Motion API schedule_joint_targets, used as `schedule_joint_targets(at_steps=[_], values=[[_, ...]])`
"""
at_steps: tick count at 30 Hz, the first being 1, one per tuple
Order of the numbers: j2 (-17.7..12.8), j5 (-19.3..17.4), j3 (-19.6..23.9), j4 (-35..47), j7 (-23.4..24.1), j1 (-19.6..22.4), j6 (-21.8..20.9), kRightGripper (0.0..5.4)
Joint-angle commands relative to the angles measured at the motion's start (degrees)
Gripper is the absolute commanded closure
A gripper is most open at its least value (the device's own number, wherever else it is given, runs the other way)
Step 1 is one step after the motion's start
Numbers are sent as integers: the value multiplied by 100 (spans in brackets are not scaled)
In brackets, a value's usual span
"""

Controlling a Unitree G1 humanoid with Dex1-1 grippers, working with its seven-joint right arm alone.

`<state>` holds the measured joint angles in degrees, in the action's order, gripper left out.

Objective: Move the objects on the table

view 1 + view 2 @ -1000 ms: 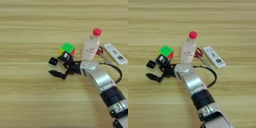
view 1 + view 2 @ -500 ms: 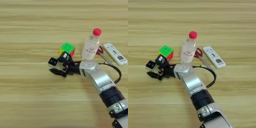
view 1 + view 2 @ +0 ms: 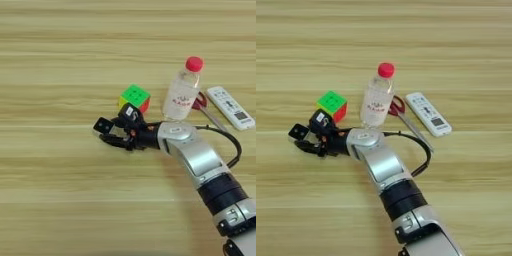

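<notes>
Sitting at about nine o'clock of the tabletop's middle, the small white box with black top (image 3: 103, 125), looking caught between the black fingers of the claw (image 3: 114, 135); closing or already closed around it, though how firm the contact is cannot be made out; probably gripping low and from the side so the box can be slid or lifted clear of its neighbours; reaching in from five o'clock, the silver forearm (image 3: 192, 155), trailing a black cable at its elbow; standing just at one o'clock of the claw, the multicoloured puzzle cube (image 3: 135, 97), green face up, red and yellow sides showing, near the claw's body; standing upright at three o'clock of the cube, the clear plastic bottle with red cap (image 3: 376, 99), wearing a white label with red print too small to read; lying behind the bottle, the red-handled scissors (image 3: 397, 106), blades pointing toward five o'clock; lying beside them, the white remote (image 3: 428, 113), showing rows of buttons, no legible marking; stretching beneath everything, the light wood-grain tabletop (image 3: 60, 200).
</notes>
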<state>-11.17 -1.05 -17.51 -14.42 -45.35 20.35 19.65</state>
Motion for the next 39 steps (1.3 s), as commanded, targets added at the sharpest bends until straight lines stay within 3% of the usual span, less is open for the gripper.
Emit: schedule_joint_targets(at_steps=[1, 10, 17, 20, 23, 26, 29, 33, 39], values=[[13, -6, 97, 168, 133, 417, -206, 292], [-61, -210, 208, 573, -79, 362, -317, 292], [-420, -602, 543, 1347, -556, 227, -519, 292], [-804, -811, 725, 1744, -922, 12, -598, 293], [-1531, -1081, 1067, 2042, -1530, -458, -697, 293], [-2150, -1245, 1474, 1964, -1986, -792, -830, 293], [-2559, -1358, 1733, 1869, -2324, -995, -910, 293], [-2831, -1300, 1831, 1602, -2571, -1106, -1068, 293], [-2941, -1065, 1744, 1072, -2610, -1057, -1329, 293]])
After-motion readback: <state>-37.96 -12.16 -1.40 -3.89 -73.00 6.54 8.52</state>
